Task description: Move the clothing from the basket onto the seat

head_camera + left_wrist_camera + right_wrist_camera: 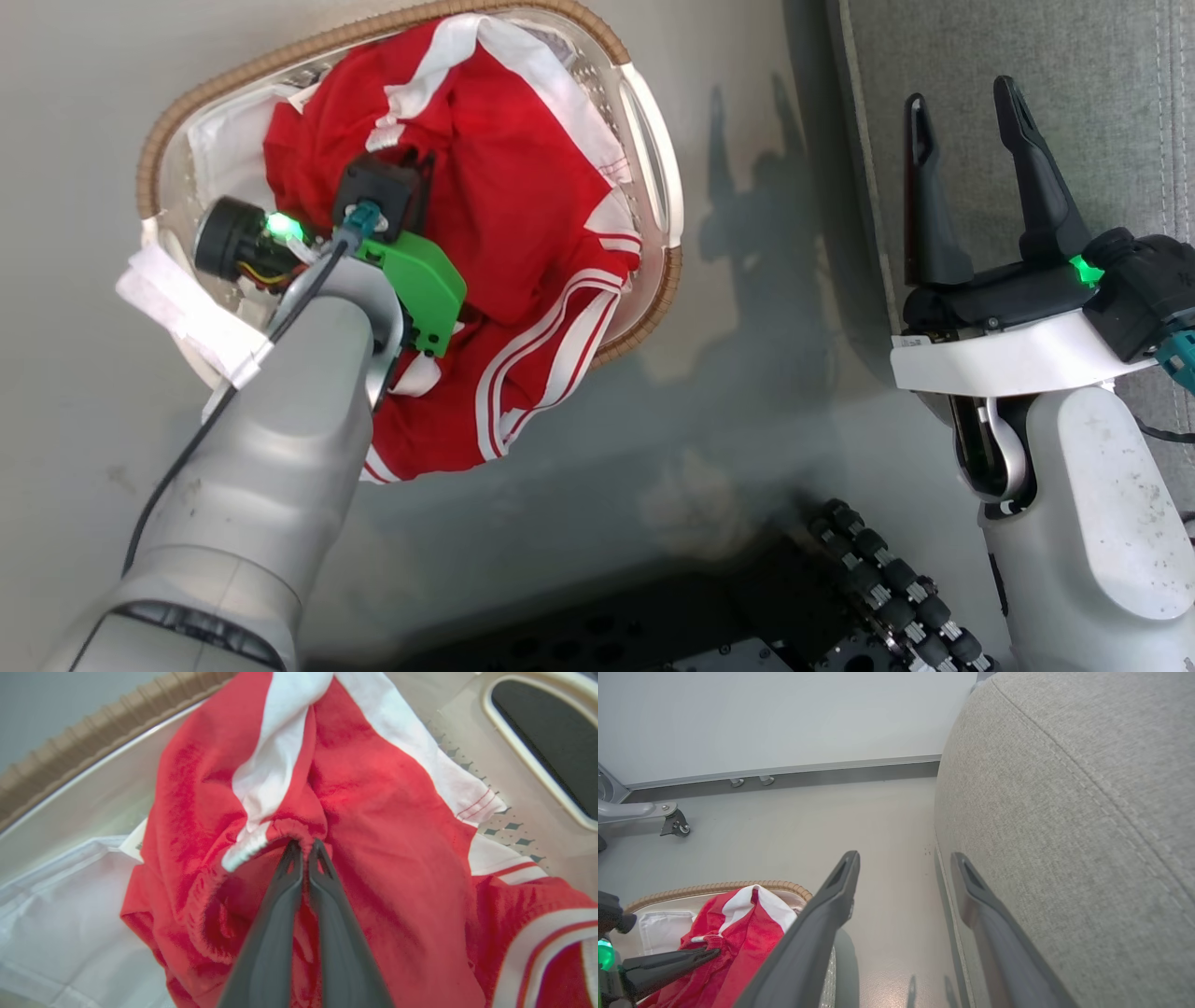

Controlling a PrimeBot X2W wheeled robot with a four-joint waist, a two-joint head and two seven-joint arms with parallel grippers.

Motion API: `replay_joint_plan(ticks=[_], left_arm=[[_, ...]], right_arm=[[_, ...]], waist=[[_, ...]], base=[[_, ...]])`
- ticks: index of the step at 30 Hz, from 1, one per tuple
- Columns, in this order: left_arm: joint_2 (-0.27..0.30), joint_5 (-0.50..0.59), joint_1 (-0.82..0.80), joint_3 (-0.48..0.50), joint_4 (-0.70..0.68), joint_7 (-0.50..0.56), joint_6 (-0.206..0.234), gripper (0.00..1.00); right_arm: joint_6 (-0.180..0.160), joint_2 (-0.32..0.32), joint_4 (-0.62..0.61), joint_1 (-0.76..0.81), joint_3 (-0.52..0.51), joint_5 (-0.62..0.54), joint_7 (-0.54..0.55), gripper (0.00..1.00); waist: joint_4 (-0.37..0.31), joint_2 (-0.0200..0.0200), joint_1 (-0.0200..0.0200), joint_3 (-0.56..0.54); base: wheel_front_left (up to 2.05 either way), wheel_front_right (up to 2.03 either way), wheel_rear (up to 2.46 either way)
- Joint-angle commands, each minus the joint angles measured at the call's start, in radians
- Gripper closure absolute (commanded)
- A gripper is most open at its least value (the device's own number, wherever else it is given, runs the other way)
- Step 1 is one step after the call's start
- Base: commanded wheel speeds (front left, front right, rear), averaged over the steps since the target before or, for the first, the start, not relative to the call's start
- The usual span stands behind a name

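Observation:
The red clothing [523, 215] with white stripes is heaped in the cream basket [653, 131], part of it spilling over the near rim. My left gripper [304, 845] reaches down into the heap and is shut on a gathered red fold of the clothing [373, 826]. From the right wrist view, the same pinch shows at the lower left, on the clothing [738, 947] in the basket [714, 889]. My right gripper [966, 103] is open and holds nothing, raised beside the grey seat [1102, 112], close to the seat's [1087, 812] front face.
A white cloth lies inside the basket at the left. Grey floor [747, 308] separates basket and seat. My dark wheeled base [840, 597] lies at the bottom. A wall and a castor leg [668, 819] stand beyond the basket.

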Motion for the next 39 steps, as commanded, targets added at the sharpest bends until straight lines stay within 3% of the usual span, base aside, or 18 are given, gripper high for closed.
replay_joint_plan(ticks=[1,13,24,33,39], left_arm=[[0.005,-0.009,0.027,0.004,-0.02,-0.001,-0.007,1.0],[0.055,0.009,0.239,0.016,-0.258,-0.001,-0.029,1.0],[0.124,0.058,0.452,0.011,-0.516,-0.001,-0.04,1.0],[0.207,0.074,0.492,-0.027,-0.666,-0.001,-0.05,1.0],[0.289,0.087,0.425,-0.087,-0.724,-0.001,-0.051,1.0]], right_arm=[[0.0,-0.003,0.008,0.005,-0.006,-0.006,-0.005,0.0],[0.0,-0.004,0.07,0.039,-0.023,-0.044,-0.005,0.0],[0.0,-0.004,0.152,0.158,-0.032,-0.076,-0.004,0.0],[0.0,-0.004,0.195,0.264,-0.007,-0.089,-0.004,0.0],[0.0,-0.004,0.205,0.295,0.048,-0.1,-0.004,0.0]], waist=[[0.017,0.0,0.0,-0.029],[0.088,0.0,0.0,-0.249],[0.127,0.0,0.0,-0.547],[0.139,0.0,0.0,-0.75],[0.142,0.0,0.0,-0.835]], base=[[0.0,0.0,0.0],[0.0,0.0,0.0],[0.0,0.0,0.0],[0.0,0.0,0.0],[0.0,0.0,0.0]])
